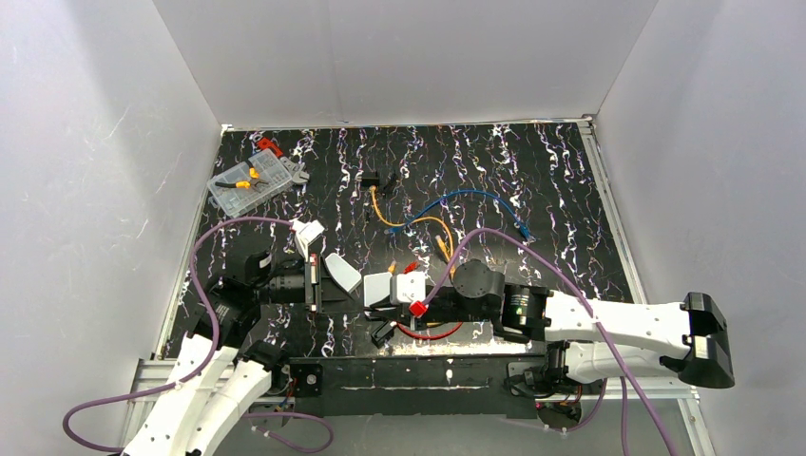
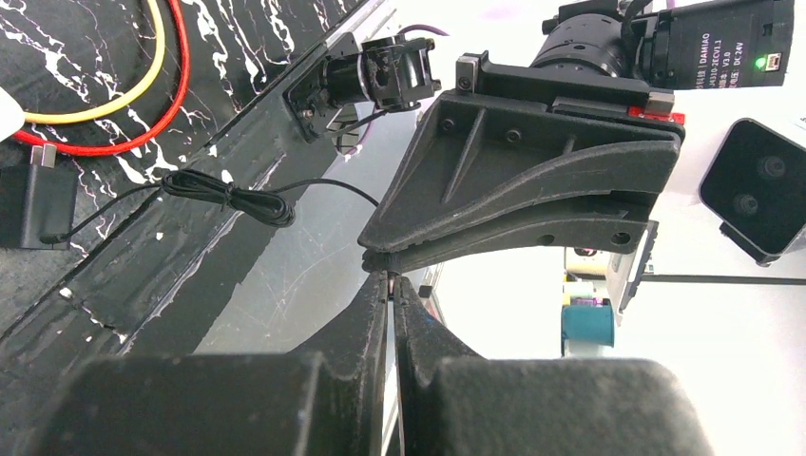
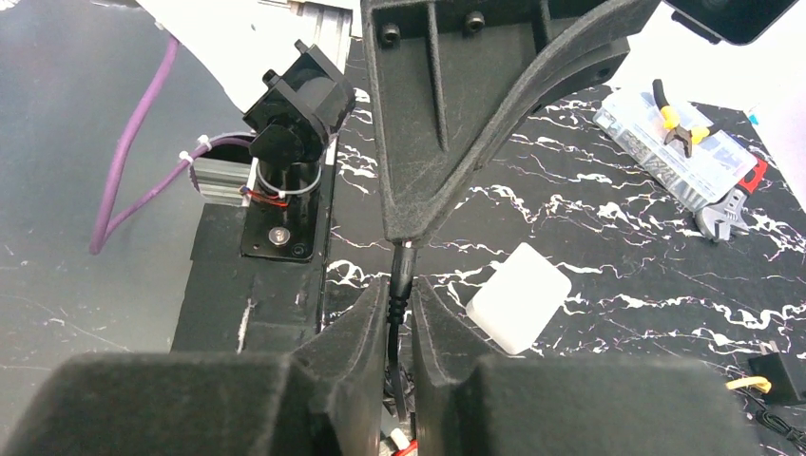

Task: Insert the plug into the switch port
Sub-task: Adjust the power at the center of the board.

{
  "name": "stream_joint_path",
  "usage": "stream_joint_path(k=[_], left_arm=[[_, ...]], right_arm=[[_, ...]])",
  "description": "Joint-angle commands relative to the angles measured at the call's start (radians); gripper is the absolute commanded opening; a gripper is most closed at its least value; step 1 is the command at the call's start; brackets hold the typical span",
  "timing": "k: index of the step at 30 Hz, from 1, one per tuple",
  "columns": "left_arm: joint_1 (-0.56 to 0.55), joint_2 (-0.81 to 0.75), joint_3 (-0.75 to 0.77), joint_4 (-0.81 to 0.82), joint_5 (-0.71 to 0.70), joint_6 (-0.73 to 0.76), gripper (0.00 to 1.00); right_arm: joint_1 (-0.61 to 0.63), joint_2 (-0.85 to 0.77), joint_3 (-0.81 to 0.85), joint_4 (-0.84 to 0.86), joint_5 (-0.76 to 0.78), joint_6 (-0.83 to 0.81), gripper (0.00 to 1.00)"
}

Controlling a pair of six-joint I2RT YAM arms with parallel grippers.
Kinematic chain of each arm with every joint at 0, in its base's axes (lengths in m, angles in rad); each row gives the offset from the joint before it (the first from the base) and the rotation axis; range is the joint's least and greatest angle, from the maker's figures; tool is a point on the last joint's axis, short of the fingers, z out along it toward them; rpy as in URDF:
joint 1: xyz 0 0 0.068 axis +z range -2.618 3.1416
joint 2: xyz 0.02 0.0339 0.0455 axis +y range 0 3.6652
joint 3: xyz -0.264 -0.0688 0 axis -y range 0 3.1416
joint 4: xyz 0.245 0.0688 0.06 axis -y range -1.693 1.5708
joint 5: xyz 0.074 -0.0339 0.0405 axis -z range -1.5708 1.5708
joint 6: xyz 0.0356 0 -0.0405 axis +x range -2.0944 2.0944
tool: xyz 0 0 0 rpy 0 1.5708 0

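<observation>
Pinching a black plug [image 3: 403,268], the closed left gripper faces the right gripper; motor [image 2: 722,43] labelled DAMIAO.

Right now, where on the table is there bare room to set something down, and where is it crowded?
Bare: the far right quarter of the table, between the blue cable and the right edge; also the far strip behind the black adapter. Crowded: the near middle, around the left pincer, right pincer, white boxes and red cable.

White panel walls [image 1: 399,57] enclose a black, white-veined marbled tabletop [image 1: 551,180] on three sides.
</observation>
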Motion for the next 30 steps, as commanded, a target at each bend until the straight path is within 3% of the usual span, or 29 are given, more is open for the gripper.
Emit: stream_joint_path(k=[1, 6, 9, 12, 21, 27, 29, 30], left_arm=[[-0.002, -0.012, -0.013, 0.007, 0.031, 0.004, 0.0], [-0.002, -0.011, -0.016, 0.007, 0.032, 0.004, 0.0], [-0.003, -0.012, -0.02, 0.007, 0.031, 0.006, 0.0], [-0.002, -0.01, -0.025, 0.006, 0.027, 0.005, 0.0], [-0.003, -0.005, -0.018, 0.013, -0.012, 0.009, 0.57], [-0.002, 0.006, 0.017, -0.022, -0.078, 0.044, 0.81], [-0.003, 0.01, 0.025, -0.031, -0.095, 0.05, 0.96], [-0.002, 0.012, 0.025, -0.033, -0.103, 0.051, 0.98]], right_arm=[[0.006, 0.003, 0.016, 0.073, -0.009, -0.006, 0.19], [0.006, 0.003, 0.016, 0.077, -0.011, -0.005, 0.18], [0.006, 0.004, 0.016, 0.08, -0.01, -0.004, 0.01], [0.006, 0.003, 0.013, 0.081, -0.013, -0.003, 0.01], [0.006, -0.057, 0.007, -0.021, 0.033, -0.01, 0.01], [0.006, -0.157, 0.005, -0.087, 0.061, 0.003, 0.01], [0.006, -0.197, 0.005, -0.111, 0.086, 0.003, 0.01], [0.006, -0.224, 0.005, -0.123, 0.107, -0.001, 0.01]])
